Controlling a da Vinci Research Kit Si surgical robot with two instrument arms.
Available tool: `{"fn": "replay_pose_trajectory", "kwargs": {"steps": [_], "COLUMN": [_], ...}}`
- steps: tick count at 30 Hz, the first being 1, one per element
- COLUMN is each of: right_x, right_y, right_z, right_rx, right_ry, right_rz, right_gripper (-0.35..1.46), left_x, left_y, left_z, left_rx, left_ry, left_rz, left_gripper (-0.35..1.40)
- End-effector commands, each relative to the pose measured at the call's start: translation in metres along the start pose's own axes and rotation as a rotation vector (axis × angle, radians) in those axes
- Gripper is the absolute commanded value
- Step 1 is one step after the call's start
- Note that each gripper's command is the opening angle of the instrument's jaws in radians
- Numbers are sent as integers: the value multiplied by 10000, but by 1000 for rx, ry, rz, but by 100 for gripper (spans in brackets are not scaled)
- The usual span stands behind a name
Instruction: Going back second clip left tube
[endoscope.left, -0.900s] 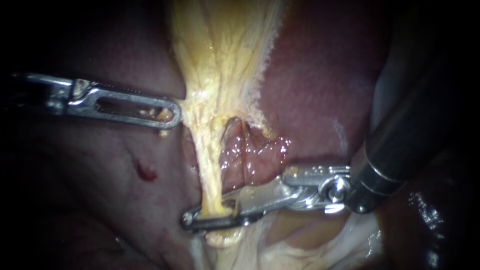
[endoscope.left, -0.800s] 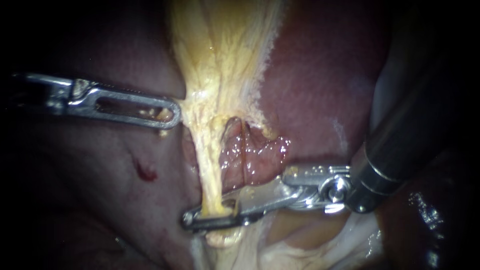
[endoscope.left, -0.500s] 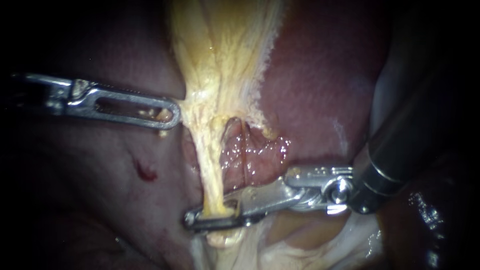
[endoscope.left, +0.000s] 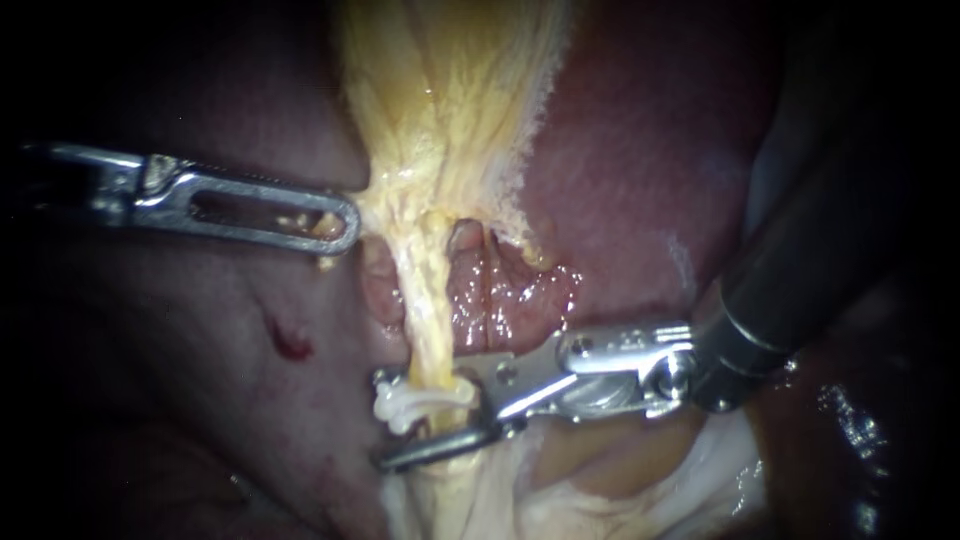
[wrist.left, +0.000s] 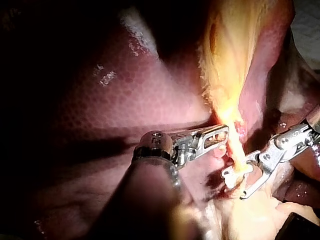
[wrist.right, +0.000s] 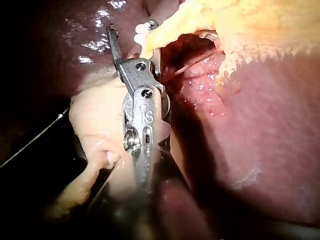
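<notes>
Clip sitting on the tube; backing out is still to do.
The right instrument (endoscope.left: 392, 422) is holding its jaws apart around the tube (endoscope.left: 425, 310), with the white clip (endoscope.left: 420, 400) lying on it between them. The left instrument (endoscope.left: 345, 225) is clamping yellow tissue (endoscope.left: 450, 120).

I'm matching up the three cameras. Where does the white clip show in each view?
Endoscope view: the white clip sits low at centre, around the yellow tube, between the right instrument's open jaws.
Left wrist view: the clip lies just ahead of the left instrument, on the tube, by the right instrument's tips.
Right wrist view: the clip is at the tips of the right instrument's jaws.
Shared landmark: the yellow tube that the clip rings.
</notes>
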Motion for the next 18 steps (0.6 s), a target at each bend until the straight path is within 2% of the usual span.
{"fn": "replay_pose_trajectory", "kwargs": {"steps": [1, 9, 14, 18], "right_x": [-1, -9, -12, -5], "right_y": [2, 19, 15, 10], "right_z": [-1, -22, -51, -91], "right_rx": [-7, -47, -59, -79], "right_ry": [1, 0, 5, 7], "right_rz": [-9, -63, -89, -129], "right_gripper": [50, 50, 50, 50], "left_x": [0, 1, 1, 1], "left_y": [0, 0, 1, 2], "left_z": [0, 0, 0, 0], "left_rx": [0, 0, 0, 1], "left_ry": [0, 0, 0, 0], "left_rz": [0, 0, 1, 1], "left_gripper": [-35, -35, -35, -35]}}
